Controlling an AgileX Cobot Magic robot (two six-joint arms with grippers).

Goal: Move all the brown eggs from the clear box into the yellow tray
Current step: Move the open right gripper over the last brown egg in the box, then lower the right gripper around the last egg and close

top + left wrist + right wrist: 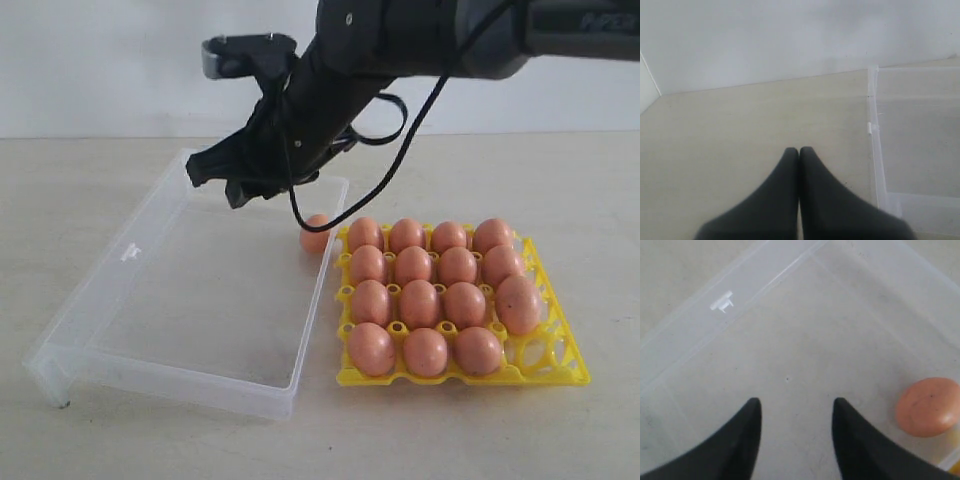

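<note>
One brown egg (316,233) lies inside the clear box (180,290), against its wall on the side facing the yellow tray (562,376). Several brown eggs (419,303) fill the tray's cups; the front right cup (538,352) holds none. My right gripper (215,180) hangs open over the far part of the box, with nothing between its fingers. In the right wrist view the right gripper (797,402) is over the box floor (790,330), and the egg (929,406) lies off to one side of it. My left gripper (799,149) is shut and holds nothing, over the bare table beside the box (920,150).
The box and tray stand side by side on a pale table (120,440), in front of a white wall (100,60). The right arm (420,40) and its cable (400,150) reach in from the upper right, above the tray's far side.
</note>
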